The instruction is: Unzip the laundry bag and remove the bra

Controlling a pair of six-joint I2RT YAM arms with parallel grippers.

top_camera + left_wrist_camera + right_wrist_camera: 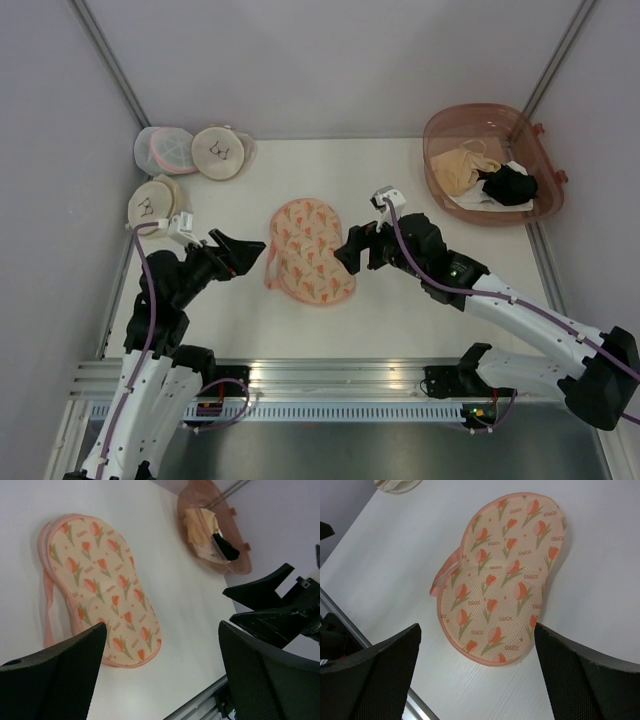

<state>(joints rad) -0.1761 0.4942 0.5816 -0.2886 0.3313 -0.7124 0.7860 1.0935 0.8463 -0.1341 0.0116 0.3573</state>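
Note:
The peach laundry bag (308, 250) with orange flower prints lies flat mid-table, also in the left wrist view (100, 585) and the right wrist view (505, 580). A loose pink band stands off its left edge; I cannot tell whether the zip is open. My left gripper (250, 256) is open and empty just left of the bag (162, 650). My right gripper (347, 252) is open and empty just right of it (477, 640). The beige bra (460, 165) lies in the pink basket (440, 125) at the back right, also seen from the left wrist (197, 522).
In the basket a black garment (508, 185) and a white cloth (480, 200) lie beside the bra. At the back left sit a round mesh pouch with pink trim (163, 150) and two round cream pouches (220, 152) (152, 203). Walls enclose the table.

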